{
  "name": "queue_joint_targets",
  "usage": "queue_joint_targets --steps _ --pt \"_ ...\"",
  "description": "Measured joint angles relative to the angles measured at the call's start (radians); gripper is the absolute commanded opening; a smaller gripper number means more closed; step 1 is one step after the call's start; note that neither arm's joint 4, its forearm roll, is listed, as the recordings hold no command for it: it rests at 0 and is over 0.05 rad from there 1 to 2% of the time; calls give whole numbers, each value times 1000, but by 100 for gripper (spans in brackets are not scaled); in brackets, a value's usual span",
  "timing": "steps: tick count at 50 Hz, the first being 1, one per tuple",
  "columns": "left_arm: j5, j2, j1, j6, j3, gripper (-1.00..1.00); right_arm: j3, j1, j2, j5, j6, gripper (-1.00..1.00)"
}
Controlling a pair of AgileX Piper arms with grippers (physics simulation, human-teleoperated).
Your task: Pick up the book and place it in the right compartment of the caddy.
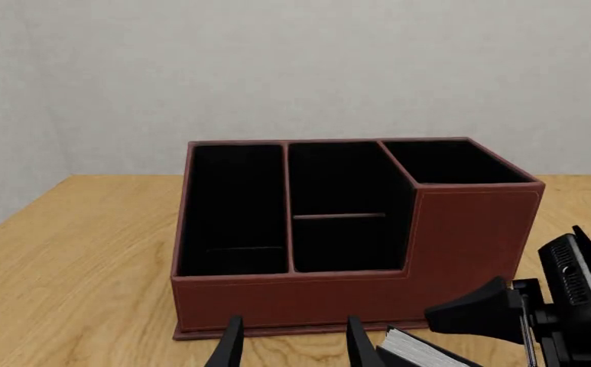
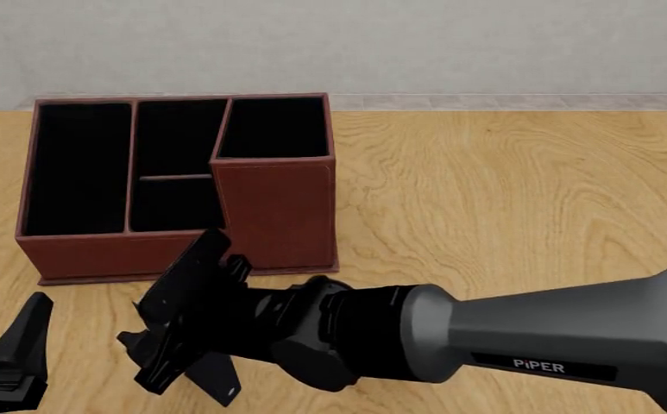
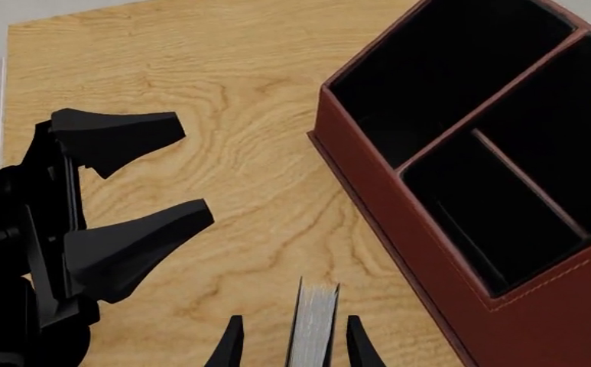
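In the right wrist view the right gripper (image 3: pixel 291 340) stands with its two fingertips (image 3: pixel 230 342) parted wider than the book (image 3: pixel 313 321) is thick, one tip beside each black cover, so the jaws are open around the book with its grey-white page edges facing the camera. The book stands upright on edge between the tips, above the wooden table (image 3: pixel 203 84), just in front of the caddy's near wall and apart from it. In the front view the right arm reaches in low across the near part of the table (image 2: pixel 506 190) and its gripper hides the book only in part; the right gripper (image 2: pixel 178 332) lies in front of the caddy's low front wall.

Just beside it, the left gripper (image 3: pixel 137 180) is spread wide and holds nothing, its fingers (image 3: pixel 121 130) well apart over bare wood. The left wrist view shows those same tips (image 1: pixel 232 344) parted, the left gripper (image 1: pixel 293 345) pointing at the caddy's front, with the book (image 1: pixel 417 350) off to one side, showing its page edges.

Farther off sits the reddish-brown caddy (image 2: pixel 91 250), black inside. Its right compartment (image 2: pixel 273 128), the squarish section with taller walls, holds nothing, and the long narrow section and the two small middle sections are likewise bare
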Motion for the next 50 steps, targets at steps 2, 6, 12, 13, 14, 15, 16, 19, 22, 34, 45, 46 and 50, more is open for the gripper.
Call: queue_joint_targets --steps 2,6,12,13,14,15,16,19,22,34,45,46,50 --pt "0 0 0 0 0 100 -4 -3 4 3 -4 100" --pt "0 0 0 0 0 100 -10 -8 11 7 -9 100" --pt "0 0 0 0 0 100 -14 -12 16 9 -12 100" --pt "0 0 0 0 0 100 -14 -12 17 9 -10 100" --pt "0 0 0 0 0 100 -13 -12 17 8 -9 100" --pt "0 0 0 0 0 100 -13 -11 18 7 -7 100" --pt "0 0 0 0 0 100 -12 -11 19 6 -4 100" --pt "0 0 0 0 0 100 -10 -9 22 4 5 100" --pt "0 0 0 0 0 100 -9 -7 27 4 14 100" --pt "0 0 0 0 0 100 -11 -4 45 12 39 100" --pt "0 0 0 0 0 100 -16 -6 55 19 46 100" --pt "0 0 0 0 0 100 -16 -7 56 20 46 100" --pt "0 0 0 0 0 100 -18 -11 60 23 46 100"
